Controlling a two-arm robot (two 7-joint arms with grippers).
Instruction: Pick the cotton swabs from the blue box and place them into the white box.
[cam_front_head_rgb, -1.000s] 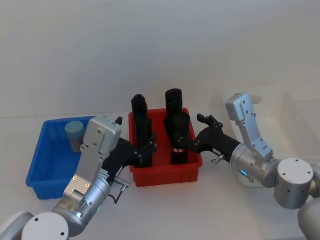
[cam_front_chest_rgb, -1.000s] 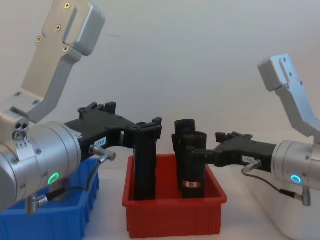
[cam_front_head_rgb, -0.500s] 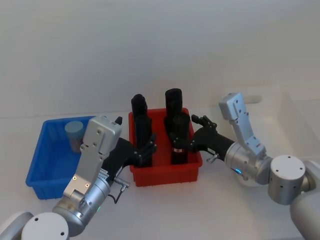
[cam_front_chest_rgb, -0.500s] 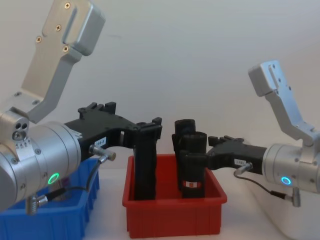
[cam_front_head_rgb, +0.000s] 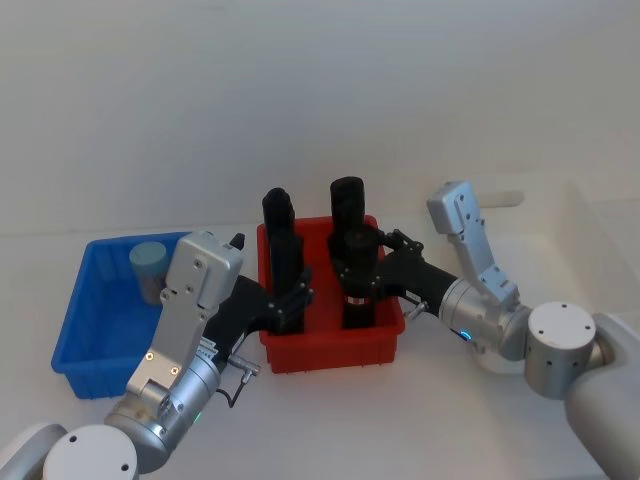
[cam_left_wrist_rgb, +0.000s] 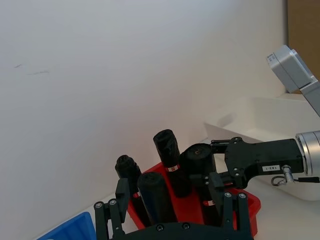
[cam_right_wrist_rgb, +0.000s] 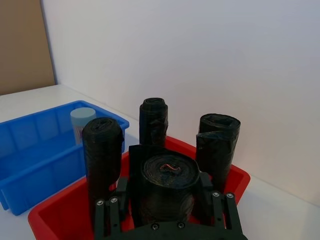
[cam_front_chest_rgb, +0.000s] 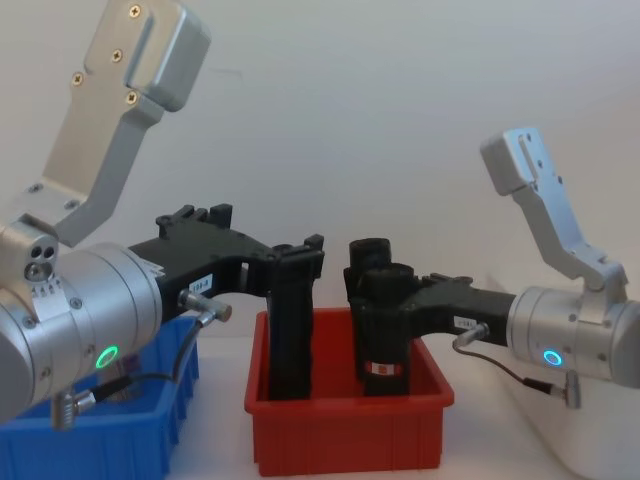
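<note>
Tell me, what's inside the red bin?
Four tall black rolls stand inside the red bin. The left gripper and right gripper each reach around one roll. The bin's floor is mostly covered.

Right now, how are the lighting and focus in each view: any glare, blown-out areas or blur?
Head view: even soft light, the white box nearly washes into the pale table. Chest view: left arm looms large and near, still sharp. Right wrist view: the black rolls lose surface detail in shadow. Left wrist view: bright wall, no glare.
</note>
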